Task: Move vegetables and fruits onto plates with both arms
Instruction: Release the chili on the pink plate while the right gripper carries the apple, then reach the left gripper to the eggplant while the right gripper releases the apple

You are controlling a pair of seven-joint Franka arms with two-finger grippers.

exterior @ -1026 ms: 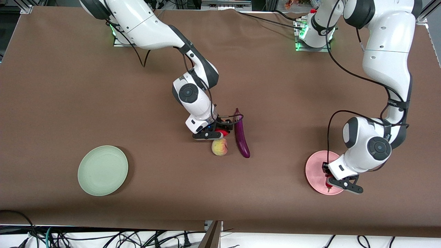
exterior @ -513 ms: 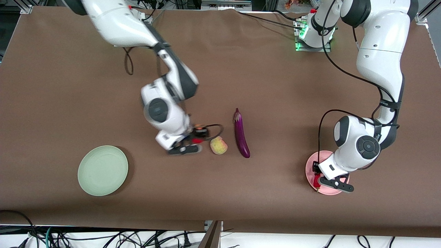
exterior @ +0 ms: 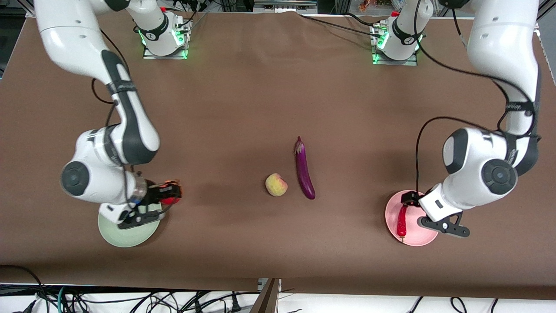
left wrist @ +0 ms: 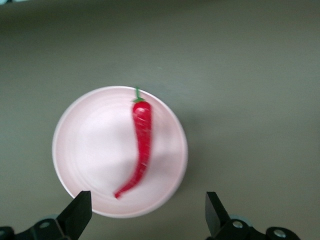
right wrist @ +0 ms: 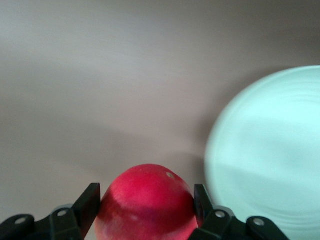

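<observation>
My right gripper (exterior: 161,205) is shut on the deep red fruit (exterior: 172,201) and holds it well above the table at the rim of the mint green plate (exterior: 126,234). The right wrist view shows the fruit (right wrist: 147,202) between the fingers (right wrist: 90,202) and the green plate (right wrist: 265,155) beside it. My left gripper (exterior: 428,221) is open and empty above the pink plate (exterior: 417,239). The red chili (exterior: 401,219) lies on that plate, also seen in the left wrist view (left wrist: 141,145). The yellowish-green fruit (exterior: 276,184) and the purple eggplant (exterior: 304,169) lie mid-table.
The brown table cloth (exterior: 278,87) carries nothing else. The two arm bases (exterior: 163,37) stand along the edge farthest from the front camera. Cables hang below the table's near edge.
My right arm has carried the red fruit from beside the yellowish-green fruit to the green plate's rim. My left gripper has let go of the chili onto the pink plate and risen.
</observation>
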